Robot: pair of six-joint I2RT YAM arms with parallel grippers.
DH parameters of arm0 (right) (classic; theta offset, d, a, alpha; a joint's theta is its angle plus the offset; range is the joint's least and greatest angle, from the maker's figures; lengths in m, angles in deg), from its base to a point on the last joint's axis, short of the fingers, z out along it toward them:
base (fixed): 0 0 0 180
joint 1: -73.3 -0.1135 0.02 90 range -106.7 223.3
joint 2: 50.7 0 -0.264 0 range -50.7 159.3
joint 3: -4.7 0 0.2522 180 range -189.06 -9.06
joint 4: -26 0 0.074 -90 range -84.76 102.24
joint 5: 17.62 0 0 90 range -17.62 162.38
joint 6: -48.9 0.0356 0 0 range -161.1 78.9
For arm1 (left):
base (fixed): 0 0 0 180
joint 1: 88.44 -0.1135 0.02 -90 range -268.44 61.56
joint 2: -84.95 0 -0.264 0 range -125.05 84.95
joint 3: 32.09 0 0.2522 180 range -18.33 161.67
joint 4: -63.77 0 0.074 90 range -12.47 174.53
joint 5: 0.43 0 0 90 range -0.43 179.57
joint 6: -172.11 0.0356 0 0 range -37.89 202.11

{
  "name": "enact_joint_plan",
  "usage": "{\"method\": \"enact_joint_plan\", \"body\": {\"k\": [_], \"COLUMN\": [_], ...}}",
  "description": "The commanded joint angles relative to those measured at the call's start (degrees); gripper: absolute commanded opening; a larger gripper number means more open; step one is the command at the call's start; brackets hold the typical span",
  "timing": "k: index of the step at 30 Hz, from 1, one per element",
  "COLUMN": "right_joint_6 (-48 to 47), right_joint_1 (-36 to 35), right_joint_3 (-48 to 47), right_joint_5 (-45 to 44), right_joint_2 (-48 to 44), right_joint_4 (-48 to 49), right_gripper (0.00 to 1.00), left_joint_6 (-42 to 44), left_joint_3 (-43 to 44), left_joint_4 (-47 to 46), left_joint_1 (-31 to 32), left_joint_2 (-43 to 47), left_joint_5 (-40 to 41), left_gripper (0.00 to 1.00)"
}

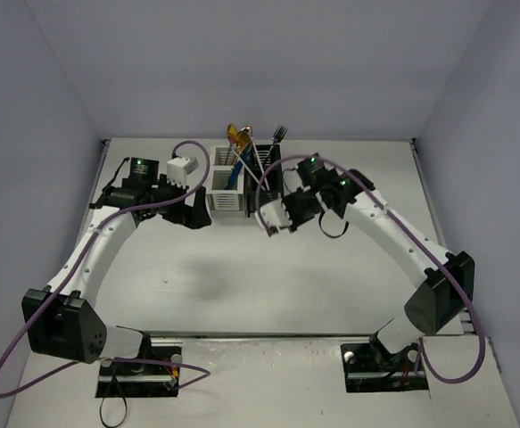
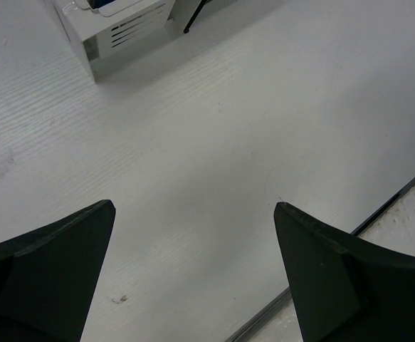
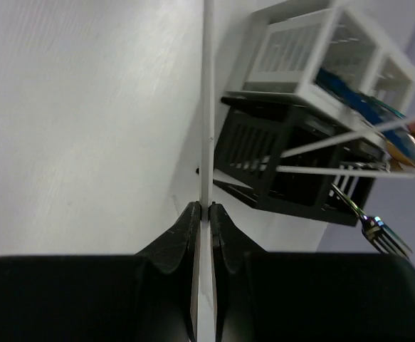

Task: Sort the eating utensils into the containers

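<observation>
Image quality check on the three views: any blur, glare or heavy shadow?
Top external: even, soft light, one faint shadow on the table, no glare. Left wrist: table grain sharp, the open left claw reads as featureless black. Right wrist: the right claw, shut on the stick, is dark and soft up close; the black caddy is fairly sharp; the fork glints.

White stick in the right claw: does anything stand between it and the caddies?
Nothing lies on the table between the white stick, pinched in the right claw, and the black caddy beside it. Sticks and a fork lean out of that caddy, partly crowding its opening.
</observation>
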Motion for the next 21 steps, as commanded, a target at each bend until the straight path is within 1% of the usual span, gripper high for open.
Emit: {"method": "enact_joint_plan", "body": {"k": [1,3,4,5,7,8,10,11,13,15,18,21], "right_joint_6": [26.56,36.08,42.3,51.74,65.94,71.47,84.53,89.08,95.06,97.68,97.95,96.17], "right_joint_1": [8.38,11.02,11.47,11.68,11.77,11.78,11.78,11.78,11.71,11.6,11.51,11.51], "right_joint_3": [-12.48,-15.68,-16.38,-16.59,-15.3,-14.78,-14.73,-15.0,-16.24,-17.21,-16.23,-15.13], "right_joint_5": [19.61,22.21,23.23,22.99,20.91,18.33,14.75,12.75,10.28,8.74,8.34,8.76], "right_joint_2": [2.65,4.71,5.43,6.19,7.06,7.53,10.2,11.46,14.74,17.17,19.95,21.37], "right_joint_4": [3.89,11.47,18.91,24.99,42.78,49.42,57.55,61.65,66.71,69.25,71.97,74.15], "right_gripper": [0.0,0.0,0.0,0.0,0.0,0.0,0.0,0.0,0.0,0.0,0.0,0.0], "left_joint_6": [-5.75,-7.79,-8.26,-8.57,-8.86,-8.89,-8.92,-8.97,-8.97,-8.63,-7.97,-7.62], "left_joint_3": [0.28,-0.3,-0.63,-0.69,-0.71,-0.83,-0.95,-1.06,-1.21,-1.41,-1.72,-2.05], "left_joint_4": [-5.07,-7.07,-7.56,-7.92,-8.16,-8.17,-8.5,-8.61,-8.82,-8.96,-9.05,-9.09], "left_joint_1": [-5.81,-7.26,-7.89,-8.35,-8.64,-8.66,-8.69,-8.74,-8.83,-8.83,-9.25,-10.01], "left_joint_2": [2.39,2.45,2.29,2.14,1.85,1.8,1.71,1.71,1.66,1.8,1.85,1.52], "left_joint_5": [-5.93,-7.36,-8.46,-8.77,-9.14,-9.12,-9.13,-9.18,-9.27,-9.27,-9.51,-9.93], "left_gripper": [0.94,0.94,0.94,0.94,0.94,0.94,0.94,0.94,0.94,0.94,0.94,0.94]}}
